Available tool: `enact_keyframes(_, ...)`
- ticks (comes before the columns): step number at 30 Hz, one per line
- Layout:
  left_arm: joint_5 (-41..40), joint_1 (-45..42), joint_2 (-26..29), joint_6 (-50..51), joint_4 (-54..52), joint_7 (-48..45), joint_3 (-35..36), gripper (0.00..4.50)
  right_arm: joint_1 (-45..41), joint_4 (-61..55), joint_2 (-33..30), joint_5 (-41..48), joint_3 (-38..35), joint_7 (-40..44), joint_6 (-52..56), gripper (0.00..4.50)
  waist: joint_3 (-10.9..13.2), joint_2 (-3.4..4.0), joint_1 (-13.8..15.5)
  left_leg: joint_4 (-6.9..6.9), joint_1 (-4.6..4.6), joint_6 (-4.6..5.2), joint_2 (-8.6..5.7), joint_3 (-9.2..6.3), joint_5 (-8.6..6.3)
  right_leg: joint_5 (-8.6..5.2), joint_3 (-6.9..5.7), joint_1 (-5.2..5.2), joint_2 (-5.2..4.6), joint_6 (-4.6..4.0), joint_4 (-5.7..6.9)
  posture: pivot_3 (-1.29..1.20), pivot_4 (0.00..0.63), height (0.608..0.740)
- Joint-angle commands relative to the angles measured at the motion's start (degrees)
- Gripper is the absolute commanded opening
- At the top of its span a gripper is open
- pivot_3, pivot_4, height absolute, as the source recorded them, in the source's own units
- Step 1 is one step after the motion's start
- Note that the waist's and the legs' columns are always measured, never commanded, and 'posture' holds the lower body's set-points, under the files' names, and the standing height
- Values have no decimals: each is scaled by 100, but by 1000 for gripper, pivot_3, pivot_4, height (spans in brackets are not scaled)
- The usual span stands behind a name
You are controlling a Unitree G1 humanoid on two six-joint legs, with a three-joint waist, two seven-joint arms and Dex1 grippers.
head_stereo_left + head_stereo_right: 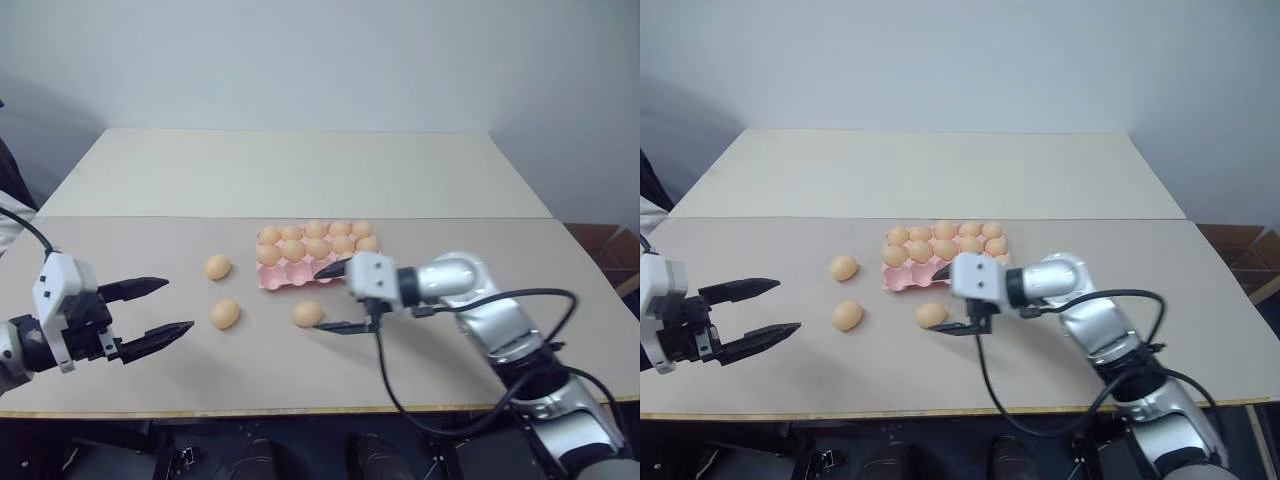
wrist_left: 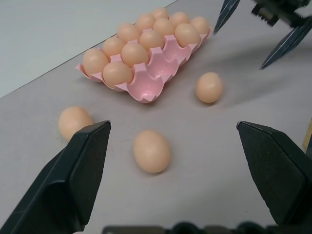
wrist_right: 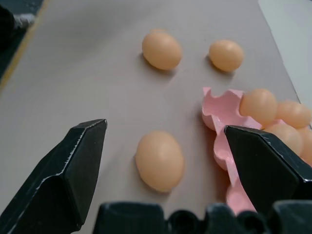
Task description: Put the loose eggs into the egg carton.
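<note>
Leftmost, black two-pronged left gripper (image 1: 160, 312) hovering over the near-left part of the pale beige counter (image 1: 150, 380), fingers (image 1: 135, 288) spread wide, holding nothing, touching nothing, aimed across toward the loose eggs but well apart from them.

Next along, two smooth pale orange-tan oval loose eggs: one farther back (image 1: 217, 267), one nearer (image 1: 225, 314), both lying bare on the counter between the left gripper and the carton.

Then a third loose egg (image 1: 307, 314), just off the near edge of the flat pink moulded egg carton (image 1: 285, 280), long axis seeming to run roughly away from the right wrist camera, as judged from the right wrist view, so lengthwise between the prongs.

Beyond, the carton with its two far rows filled with matching eggs and the near row of cups mostly bare.

Rightmost, black right gripper (image 1: 340, 298) reaching in from the right, pointing leftward and slightly down, fingers (image 3: 73, 165) parted wide and empty, one over the carton's near edge, the other just on the near side of the third egg. Egg lying just ahead of the open gap, seemingly not yet touched. Clearly nearer than the left gripper; likely needing only to push on a little and lower until both fingers flank the egg's short width.
</note>
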Motion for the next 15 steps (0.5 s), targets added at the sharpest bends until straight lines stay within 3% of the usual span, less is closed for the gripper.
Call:
enact_keyframes(1,-136,-15,35,55,-180,43,132,4500,-217,370,217,-497,169,-303,-317,4477,0,-1,-7,1,0,0,0,0,0,0,0,0,0,0,0,0,150,740)
enact_keyframes(4,-115,-18,25,71,-215,95,138,4500,-288,750,374,-1021,472,-486,-560,4477,0,0,-21,1,4,0,3,0,0,1,-1,-2,4,-2,6,0,150,740)
enact_keyframes(7,-150,23,6,94,-270,131,179,4500,-323,799,519,-1097,476,-482,-536,3935,0,0,-21,0,4,0,7,-1,0,1,-2,-3,8,-2,7,0,150,740)
enact_keyframes(13,-152,82,-30,72,-311,202,174,4500,-195,610,581,-1067,473,-268,-496,1978,0,0,-21,-1,3,0,7,-1,0,2,-2,-1,7,-2,6,0,150,740)
enact_keyframes(15,-157,69,-32,66,-309,219,161,4500,-228,550,579,-963,305,-273,-395,1841,0,0,-20,0,3,0,8,-1,0,1,-3,-2,8,-2,7,0,150,740)
